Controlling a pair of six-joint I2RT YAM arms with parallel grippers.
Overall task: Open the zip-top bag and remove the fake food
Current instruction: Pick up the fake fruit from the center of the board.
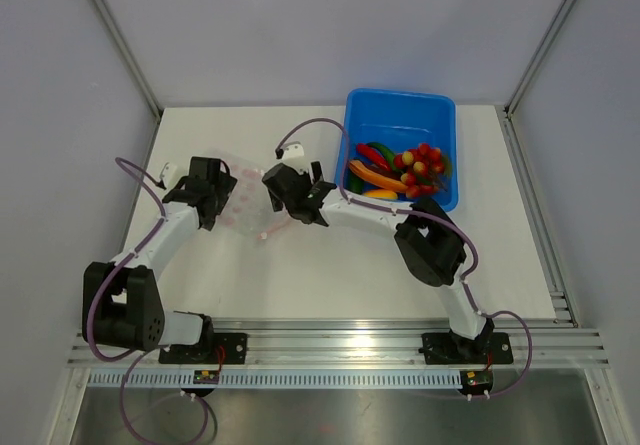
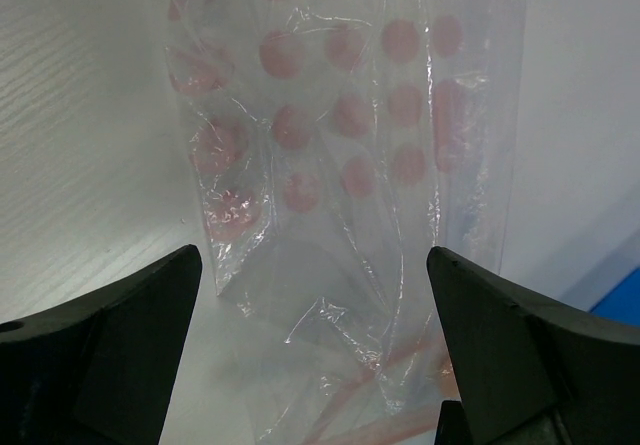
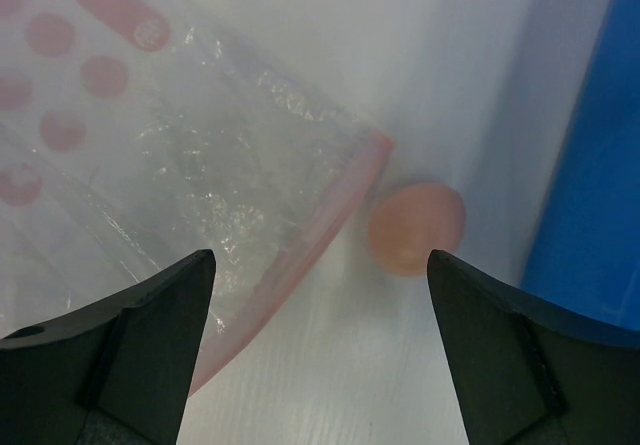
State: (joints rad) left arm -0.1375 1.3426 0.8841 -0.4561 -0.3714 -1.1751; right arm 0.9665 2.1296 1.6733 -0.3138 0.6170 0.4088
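Left of the top view: the left gripper (image 2: 312, 260) is spread wide with nothing in it. Its fingers frame the zip-top bag (image 2: 340, 165), which lies crinkled on the white table (image 1: 330, 275) at mid-frame, clear with pink dots and looking empty. Moving right, the right gripper (image 3: 320, 260) is spread wide too, poised over the bag's pink zipper strip (image 3: 335, 210). Just beside that strip, on the table, sits a pale egg (image 3: 417, 227). Upper right, the blue tub (image 1: 400, 125) holds the other fake food (image 1: 395, 173), the grape bunch (image 1: 422, 163) among it. My read is that the emptying is nearly done and the egg is the last piece. Next, the right claw needs to centre on that round egg and close gently, or it may roll away.
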